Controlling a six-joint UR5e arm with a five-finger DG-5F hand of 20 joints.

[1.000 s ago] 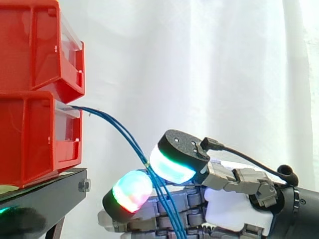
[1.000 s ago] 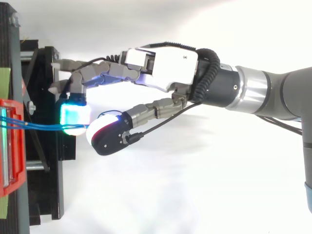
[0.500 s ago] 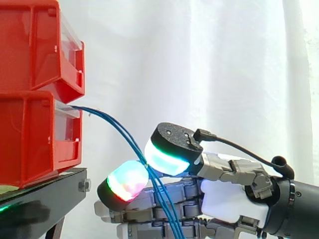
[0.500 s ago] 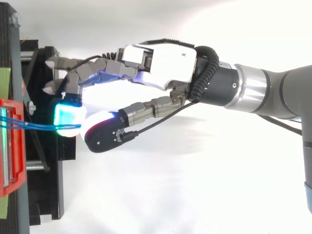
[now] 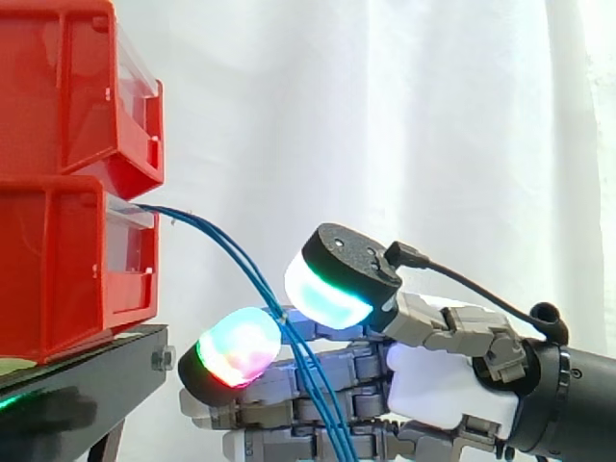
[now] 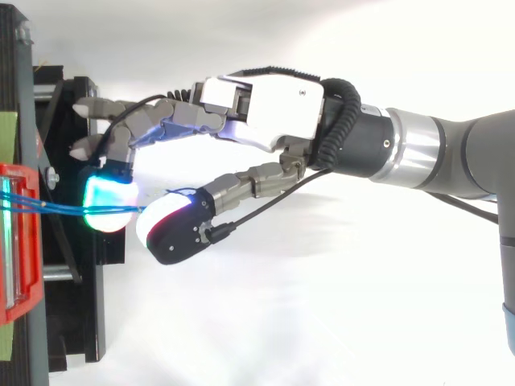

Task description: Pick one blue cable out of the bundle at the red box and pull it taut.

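Thin blue cables (image 5: pixel 226 243) leave the lower red bin (image 5: pixel 67 260) and sag down to the right; from above they show as the cables (image 6: pixel 56 209). My hand (image 5: pixel 438 380) is low and right of the bin, palm (image 6: pixel 265 108) reaching left. The cables run down through the narrow gap between the thumb's pad (image 5: pixel 327 289) and a curled finger's pad (image 5: pixel 236 346). They brush the thumb pad's lower edge, and a small gap shows between the two pads. The cables hang slack. The other fingers lie stretched below and behind them.
A second red bin (image 5: pixel 72 87) is stacked on the lower one. Both rest on a black stand (image 5: pixel 87 375), whose frame (image 6: pixel 76 265) lies just left of my fingertips. A white curtain hangs behind.
The hand first shifted left and up towards the bin. Since then the thumb pad has lifted slightly up and right, and the finger pad has moved further left. The cables keep their slack curve.
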